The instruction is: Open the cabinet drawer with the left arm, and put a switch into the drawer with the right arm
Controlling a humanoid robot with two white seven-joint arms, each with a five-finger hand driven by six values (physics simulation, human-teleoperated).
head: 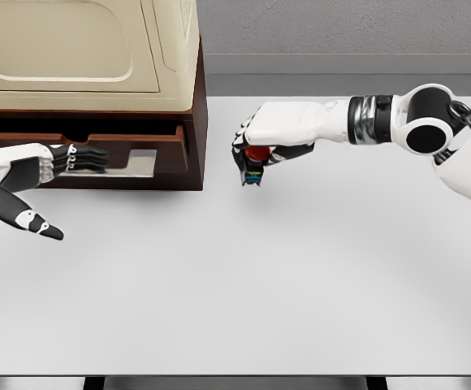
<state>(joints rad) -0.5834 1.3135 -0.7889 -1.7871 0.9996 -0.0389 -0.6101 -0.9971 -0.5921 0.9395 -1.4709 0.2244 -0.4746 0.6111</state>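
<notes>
Right robot hand (256,154) curled around small black switch with red button (253,165), held above white worktop (244,284) right of open dark-wood cabinet drawer (130,162); left robot hand (53,166) flat-fingered, empty, at drawer front; switch probably light, rigid, best pinched by body sides.

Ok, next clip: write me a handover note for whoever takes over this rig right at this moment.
Left robot hand: fingers extended, holding nothing, at the front of the drawer.
Right robot hand: shut on the switch, a small dark block with a red button, held above the white table just right of the cabinet.
Done: the drawer is pulled out, its dark inside showing; the switch is picked up.
Left: carry the switch leftward over the open drawer, lower it in, release. The left arm sits close to the opening, so it may need clearing first.
</notes>
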